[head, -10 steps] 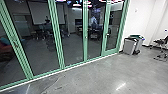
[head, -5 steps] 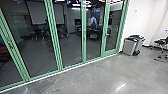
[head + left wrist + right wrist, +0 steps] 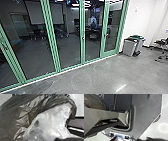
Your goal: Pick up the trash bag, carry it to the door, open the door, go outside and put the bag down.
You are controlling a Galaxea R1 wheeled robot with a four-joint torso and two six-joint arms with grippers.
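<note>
A dark, shiny trash bag [image 3: 11, 117] with a clear plastic part [image 3: 52, 122] bunched over it shows large in the left wrist view, close to the camera. How my left gripper stands on the bag cannot be made out. In the right wrist view, part of the dark bag [image 3: 95, 101] shows beside the robot's body. A green-framed door [image 3: 110, 32] with a handle stands at the right end of the glass wall in the head view, and it looks closed.
Green-framed glass panels [image 3: 70, 40] run along the left and middle. Grey bins [image 3: 130, 46] stand by the white wall just right of the door. A dark chair [image 3: 161, 46] is at the far right. Polished concrete floor [image 3: 100, 77] lies in front.
The head view has shifted slightly, with the glass panels at the left sliding further left as the camera moved. The bins and door stay nearly where they were in the picture.
</note>
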